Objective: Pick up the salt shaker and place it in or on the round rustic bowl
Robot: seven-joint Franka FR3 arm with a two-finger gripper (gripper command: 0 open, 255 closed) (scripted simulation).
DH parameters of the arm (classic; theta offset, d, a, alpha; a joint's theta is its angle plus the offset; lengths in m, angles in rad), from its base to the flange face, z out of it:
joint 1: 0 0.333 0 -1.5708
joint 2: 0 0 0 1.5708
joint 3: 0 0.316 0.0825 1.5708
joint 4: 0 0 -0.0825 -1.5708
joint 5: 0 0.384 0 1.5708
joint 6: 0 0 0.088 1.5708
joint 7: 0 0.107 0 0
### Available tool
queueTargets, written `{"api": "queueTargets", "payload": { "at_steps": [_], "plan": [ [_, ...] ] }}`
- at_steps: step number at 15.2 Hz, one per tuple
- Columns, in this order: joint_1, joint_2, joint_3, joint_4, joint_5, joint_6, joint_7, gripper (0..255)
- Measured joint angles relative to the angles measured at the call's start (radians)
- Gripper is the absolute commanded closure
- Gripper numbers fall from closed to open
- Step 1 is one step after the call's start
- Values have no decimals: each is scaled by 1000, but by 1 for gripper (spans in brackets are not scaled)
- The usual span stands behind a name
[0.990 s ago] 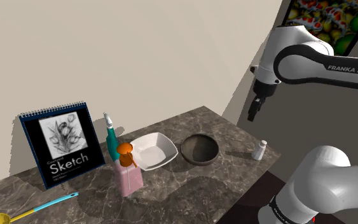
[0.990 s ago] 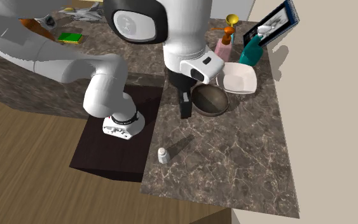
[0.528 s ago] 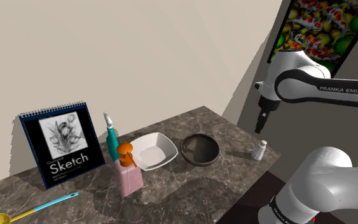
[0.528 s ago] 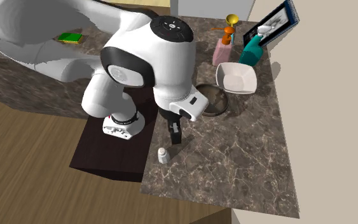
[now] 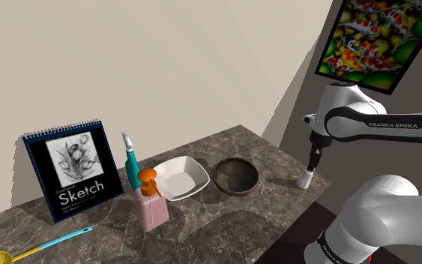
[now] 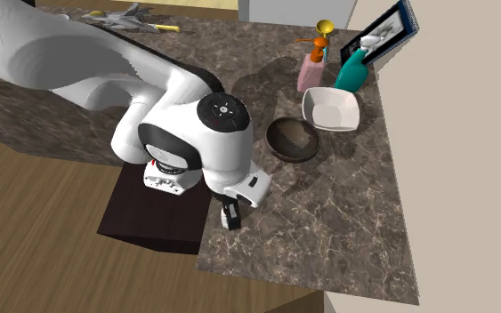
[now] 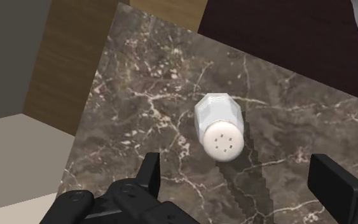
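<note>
The dark marble tabletop [image 5: 224, 217] carried the bowl [image 5: 236, 176] mid-surface. The gripper [image 7: 238, 175] hung wide open (touching nothing) right above the upright shaker [image 7: 220, 126] near the tabletop's edge, presumably lined up to descend and clasp it.

Counter [image 5: 202, 219] | shaker [image 5: 305, 181], bowl [image 5: 235, 177], dish [image 5: 178, 178], pump bottle [image 5: 154, 208], teal bottle [image 5: 131, 166], sketchpad [image 5: 73, 169], perhaps spoon [image 5: 37, 249]

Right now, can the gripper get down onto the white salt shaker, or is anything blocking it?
Probably yes. The black gripper hangs right above the upright white salt shaker with its fingers open wide, and nothing stands close beside the shaker on the dark marbled counter.
</note>
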Motion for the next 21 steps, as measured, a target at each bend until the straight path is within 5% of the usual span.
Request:
{"api": "queueTargets", "payload": {
  "at_steps": [12,13,21],
  "plan": [
    [-20,65,-52,-54,-57,117,4,0],
    [-20,65,-52,-54,-57,117,4,255],
    [-19,65,-52,-53,-56,117,4,255]
  ]
}}
